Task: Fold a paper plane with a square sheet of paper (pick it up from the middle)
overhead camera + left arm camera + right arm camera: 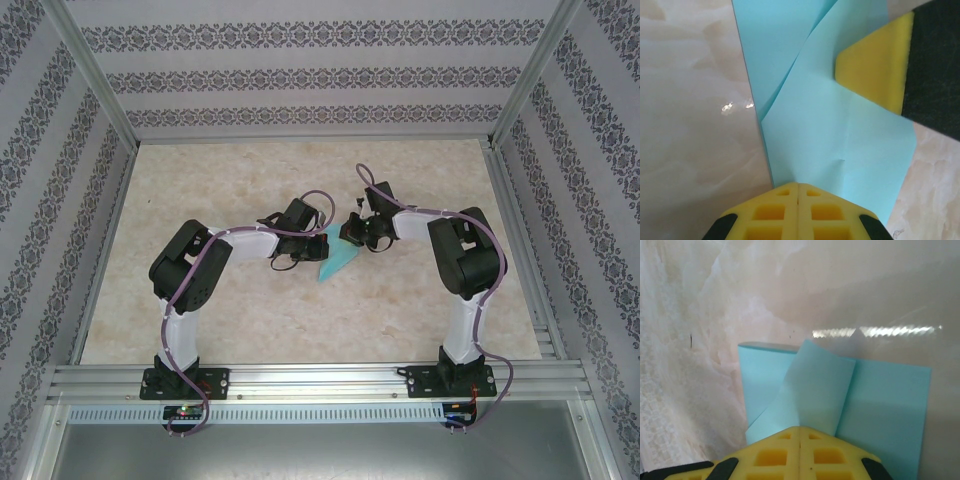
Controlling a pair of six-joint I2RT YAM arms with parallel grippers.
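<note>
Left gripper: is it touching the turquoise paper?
Touching. Left wrist view: the left gripper, shut, presses on the folded turquoise paper, no gap showing.

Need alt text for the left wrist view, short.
Folded turquoise paper lies on a pale marbled table. The left end effector, shut, meets its near edge; another yellow-and-black finger sits over its upper right.

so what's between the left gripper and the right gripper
The folded turquoise paper; the left wrist view shows it running from the left gripper to a yellow pad of the right gripper.
</note>
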